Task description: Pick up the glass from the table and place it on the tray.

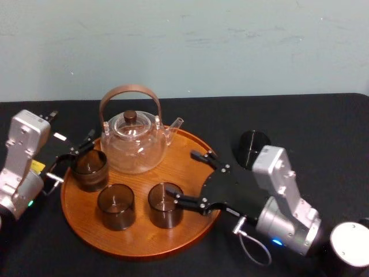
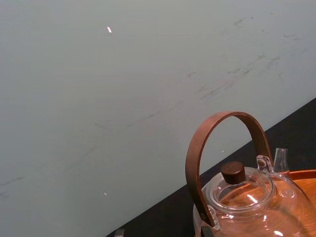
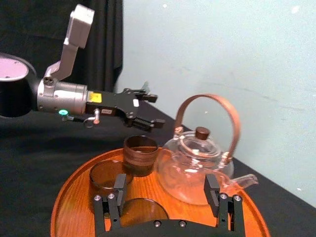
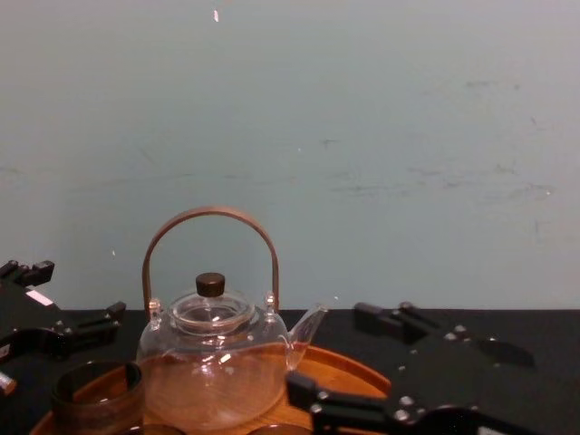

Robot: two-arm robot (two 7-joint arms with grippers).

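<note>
Glass: dark smoked tumbler, upright on the tray at its left edge, just beside the teapot. Long axis vertical, mouth up. Likely light, rigid, slick and breakable, so take it across the side wall about mid-height with a gentle squeeze. Left claw sits just beside it, fingers spread, holding nothing. Right claw is released over the tray's right side.
</note>
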